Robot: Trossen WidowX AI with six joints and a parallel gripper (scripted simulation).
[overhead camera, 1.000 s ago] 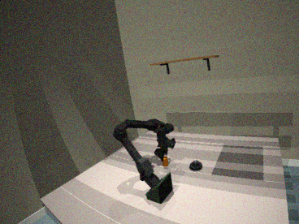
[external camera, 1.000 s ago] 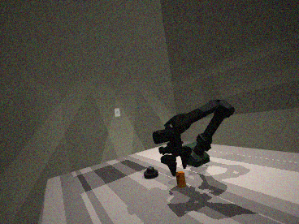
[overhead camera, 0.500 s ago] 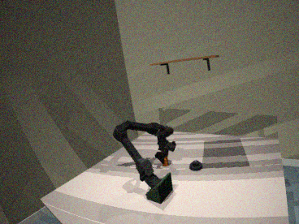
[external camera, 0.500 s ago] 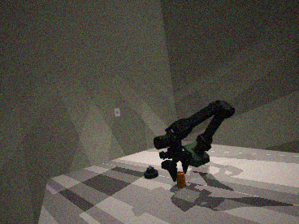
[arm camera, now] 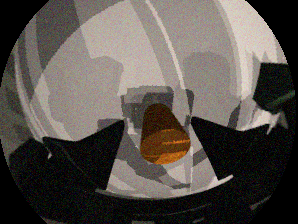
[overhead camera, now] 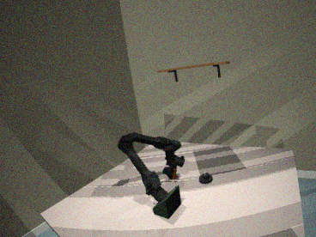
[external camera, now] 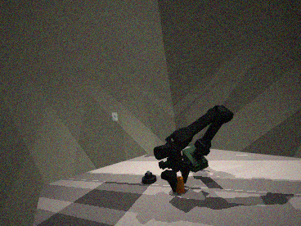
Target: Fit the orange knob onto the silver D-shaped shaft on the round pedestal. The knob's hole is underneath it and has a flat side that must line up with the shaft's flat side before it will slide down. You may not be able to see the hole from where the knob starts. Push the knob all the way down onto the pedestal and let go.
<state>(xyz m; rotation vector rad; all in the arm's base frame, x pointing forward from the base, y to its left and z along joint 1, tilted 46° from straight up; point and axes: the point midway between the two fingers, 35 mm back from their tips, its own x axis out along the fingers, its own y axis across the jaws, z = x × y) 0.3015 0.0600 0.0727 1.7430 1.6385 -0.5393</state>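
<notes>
The orange knob [overhead camera: 174,174] [external camera: 180,186] [arm camera: 165,146] stands upright on the table. My gripper [external camera: 180,188] [arm camera: 158,121] is wide open and low, with its fingers on either side of the knob. In the wrist view a gap shows between the knob and each finger. The knob's underside and hole are hidden. The dark round pedestal [overhead camera: 206,179] [external camera: 149,178] stands on the table a short way from the gripper, with a small shaft on top. The shaft's flat side is too small to make out. The pedestal is not visible in the wrist view.
The arm's dark green base [overhead camera: 168,205] [external camera: 195,160] sits on the table [overhead camera: 240,197] [external camera: 94,217]. Striped light and shadows cross the tabletop. A wooden rail [overhead camera: 193,66] on brackets is on the wall behind.
</notes>
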